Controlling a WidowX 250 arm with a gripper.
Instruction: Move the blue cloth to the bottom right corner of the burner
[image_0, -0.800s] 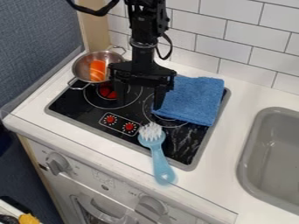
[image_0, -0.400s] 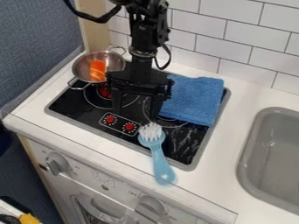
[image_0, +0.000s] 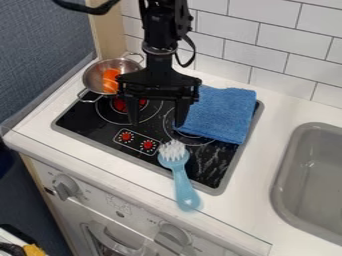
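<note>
Over the middle of the black burner (image_0: 103, 131) hangs my gripper (image_0: 156, 125), open, its two fingers apart with nothing between them. The blue cloth (image_0: 220, 115) lies folded flat on the burner's upper right part, reaching its right rim. The gripper's right finger overlaps the cloth's left edge in the view; whether they touch I cannot tell.
A metal pot (image_0: 95, 75) with an orange item (image_0: 111, 80) stands at the burner's upper left. A light blue brush (image_0: 182, 182) lies across the burner's front edge, bristles toward the knobs. To the right is a grey sink (image_0: 314, 175); a tiled wall rises behind.
The gripper dipped slightly left with its fingers still wide open, then it came back near its earlier place. The cloth, pot and brush have not moved.
</note>
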